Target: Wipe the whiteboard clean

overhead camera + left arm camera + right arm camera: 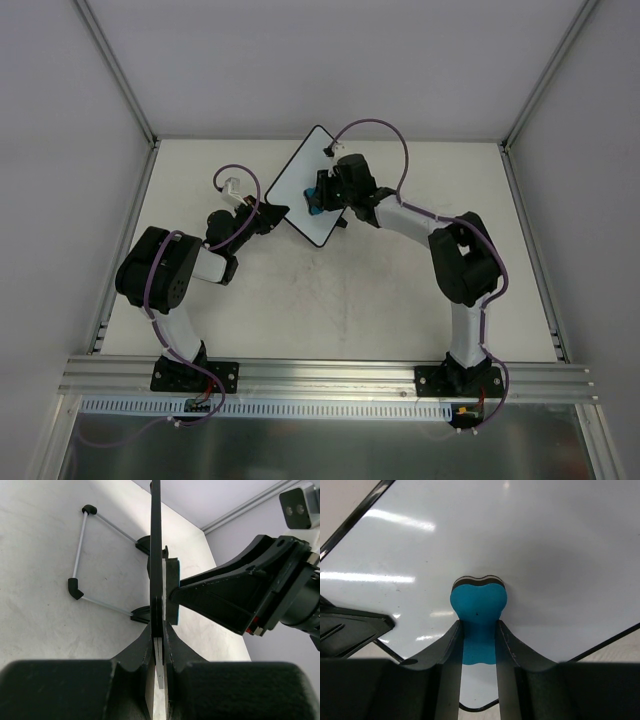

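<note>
The whiteboard (305, 185) is a white rectangle with a black rim, lying tilted at the table's far middle. My left gripper (272, 216) is shut on its left edge; the left wrist view shows the board (156, 555) edge-on between my fingers (159, 635). My right gripper (322, 195) is shut on a blue eraser (314, 196) and presses it on the board's face. In the right wrist view the eraser (478, 605) sits between my fingers on the clean white board (530, 545). No doodle shows.
A wire stand with black feet (80, 550) lies on the table behind the board in the left wrist view. Grey walls close the cell at the back and sides. An aluminium rail (320, 375) runs along the near edge.
</note>
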Controlling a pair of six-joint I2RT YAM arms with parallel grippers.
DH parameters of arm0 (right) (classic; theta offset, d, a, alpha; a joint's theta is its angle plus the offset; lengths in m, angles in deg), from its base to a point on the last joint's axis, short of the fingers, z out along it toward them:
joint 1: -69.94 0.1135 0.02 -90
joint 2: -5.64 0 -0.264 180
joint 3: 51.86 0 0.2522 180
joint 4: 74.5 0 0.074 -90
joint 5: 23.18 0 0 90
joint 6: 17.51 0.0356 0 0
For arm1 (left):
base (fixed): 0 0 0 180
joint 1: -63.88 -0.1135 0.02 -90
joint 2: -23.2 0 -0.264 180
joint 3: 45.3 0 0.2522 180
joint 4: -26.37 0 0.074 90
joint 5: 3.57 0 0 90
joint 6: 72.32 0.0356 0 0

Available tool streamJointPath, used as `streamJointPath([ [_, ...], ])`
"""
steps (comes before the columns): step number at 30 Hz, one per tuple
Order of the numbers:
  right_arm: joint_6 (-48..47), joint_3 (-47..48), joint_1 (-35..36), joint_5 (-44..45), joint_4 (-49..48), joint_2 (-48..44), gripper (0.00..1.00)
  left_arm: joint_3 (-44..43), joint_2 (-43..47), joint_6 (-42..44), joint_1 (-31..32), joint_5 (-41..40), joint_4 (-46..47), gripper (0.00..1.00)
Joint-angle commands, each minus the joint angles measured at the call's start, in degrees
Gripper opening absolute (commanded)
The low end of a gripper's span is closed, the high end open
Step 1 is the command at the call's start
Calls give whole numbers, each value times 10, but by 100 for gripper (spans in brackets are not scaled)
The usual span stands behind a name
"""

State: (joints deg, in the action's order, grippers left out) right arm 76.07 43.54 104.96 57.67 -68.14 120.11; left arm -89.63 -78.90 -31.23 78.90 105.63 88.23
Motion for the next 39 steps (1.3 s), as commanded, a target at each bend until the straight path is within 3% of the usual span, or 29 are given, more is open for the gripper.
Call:
streamJointPath([
  [1,-26,3,43,-53,-2,-8,0,-6,-13,19,20,42,207,0],
  [15,-52,-84,51,26,-70,-86,0,-5,-18,11,18,34,207,0],
  [20,-53,-106,50,61,-51,-135,0,-4,-15,11,18,34,207,0],
  [23,-54,-98,50,83,14,-166,0,-4,-15,10,18,35,207,0],
  [27,-46,-48,50,140,200,-168,0,-5,-19,7,18,36,207,0],
  [30,-40,-42,50,164,278,-176,0,-5,-20,7,17,34,207,0],
  [39,-12,-124,42,226,367,-236,0,-7,-20,6,16,33,207,0],
])
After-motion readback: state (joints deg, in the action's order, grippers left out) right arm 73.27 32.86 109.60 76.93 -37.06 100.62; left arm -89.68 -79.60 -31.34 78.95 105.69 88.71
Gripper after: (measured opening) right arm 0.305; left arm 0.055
